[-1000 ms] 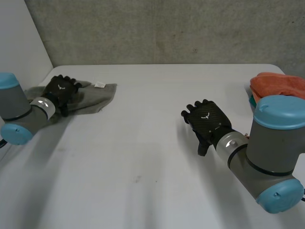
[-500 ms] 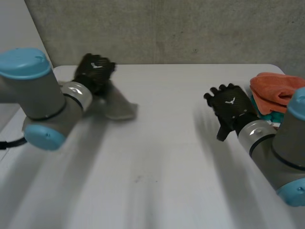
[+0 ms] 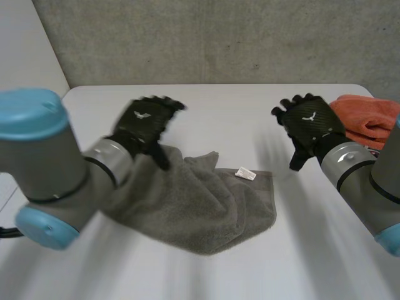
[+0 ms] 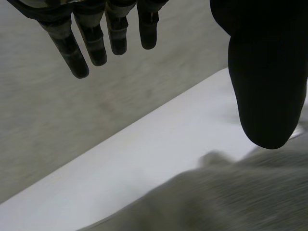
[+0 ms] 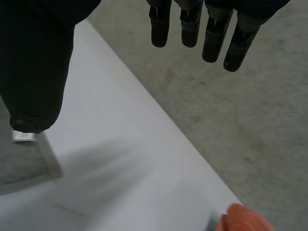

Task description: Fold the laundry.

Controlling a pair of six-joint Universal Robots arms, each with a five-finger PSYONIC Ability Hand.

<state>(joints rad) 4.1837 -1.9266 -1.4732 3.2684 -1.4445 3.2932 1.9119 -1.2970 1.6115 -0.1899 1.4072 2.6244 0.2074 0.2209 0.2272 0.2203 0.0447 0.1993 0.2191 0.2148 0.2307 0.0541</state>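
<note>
**A:** What has changed in the last second?

**B:** The grey towel [image 3: 200, 200] has moved. A second ago it lay bunched under the left hand [image 3: 147, 122] at the far left corner of the bench [image 3: 250, 106]. Now it is spread in a loose heap mid-bench, with that hand just over its far left edge.

**A:** Is the left hand still holding it?

**B:** I'd say not. In its wrist view the fingers [image 4: 96, 43] hang straight and apart from the thumb, with nothing between them. The towel lies below the palm, so the hand is open and looks to have let go.

**A:** And the right hand [image 3: 309, 125]?

**B:** It was over the middle of the bench and has pulled back toward the orange cloth [image 3: 369, 119], which is now just beside it. Its fingers [image 5: 214, 38] are straight too and hold nothing. The towel's far right corner, with the white label [image 3: 245, 173], lies off its thumb side, clear of the hand.

**A:** What does that mean for the folding?

**B:** The towel is now within reach of both hands, but it is rumpled and one edge is turned over itself. My guess is that it needs flattening, with each hand on a corner, before any fold can start. No fold looks made yet.
</note>
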